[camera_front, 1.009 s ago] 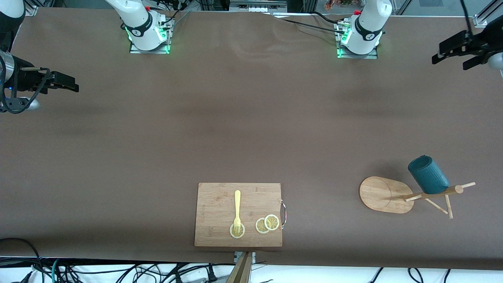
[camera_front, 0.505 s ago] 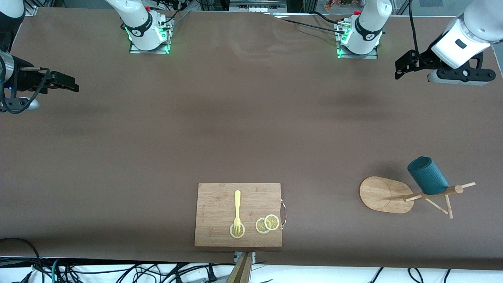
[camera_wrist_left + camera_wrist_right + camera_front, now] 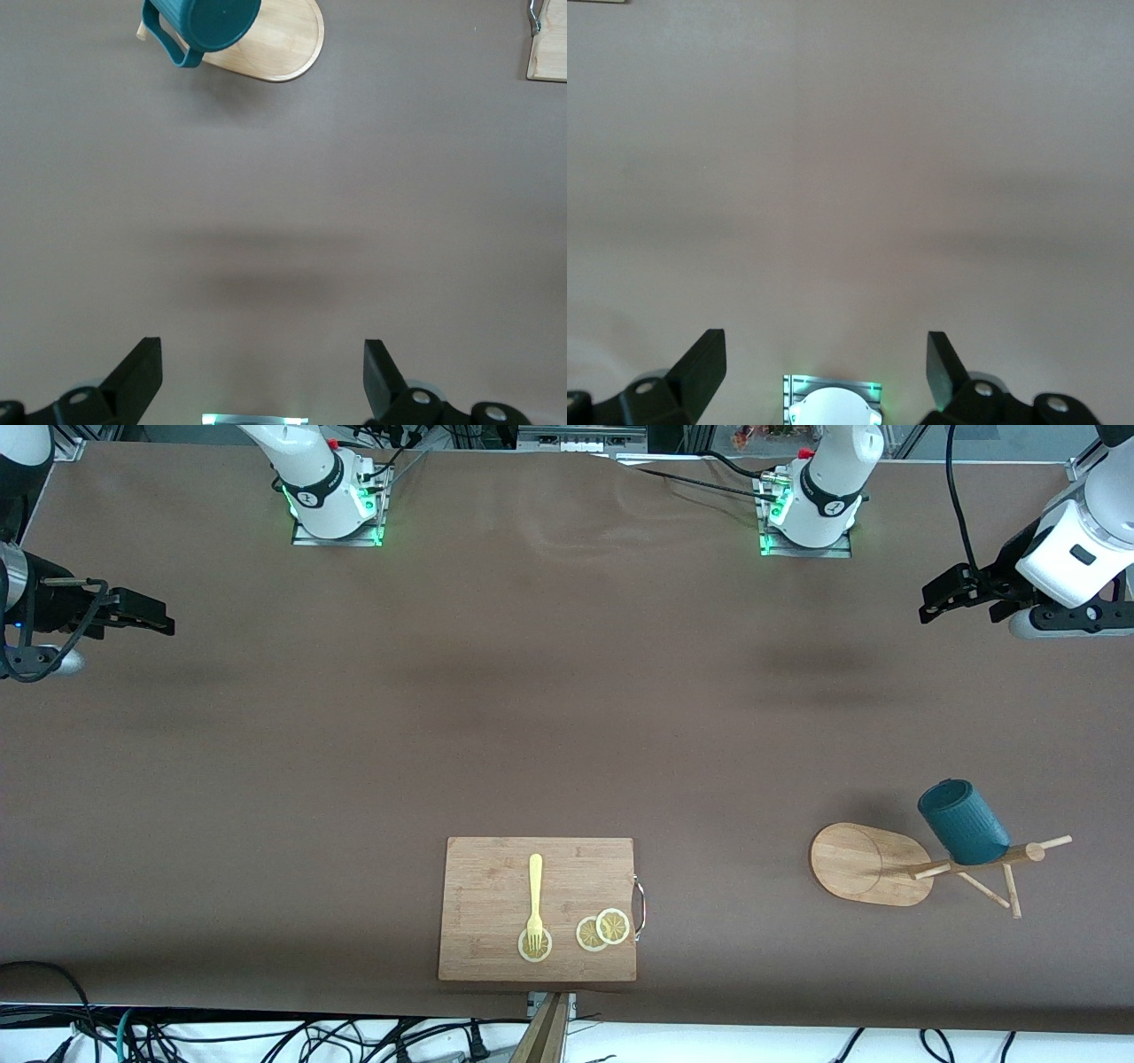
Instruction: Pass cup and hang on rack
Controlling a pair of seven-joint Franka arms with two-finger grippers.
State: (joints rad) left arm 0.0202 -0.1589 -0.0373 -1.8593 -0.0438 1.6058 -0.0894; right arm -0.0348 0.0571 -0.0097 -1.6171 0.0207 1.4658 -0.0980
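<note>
Cup (image 3: 963,822) hangs on the rack (image 3: 873,862), which stands on the surface (image 3: 567,717). Left claw (image 3: 952,593) and right claw (image 3: 146,613) hover over its ends, fingers apart, empty.

High front camera looking down across the table (image 3: 567,717) toward both bases at 12 o'clock, wrist cameras looking down on tabletop, left wrist sharing the rack (image 3: 864,864) (image 3: 283,44) with it
</note>
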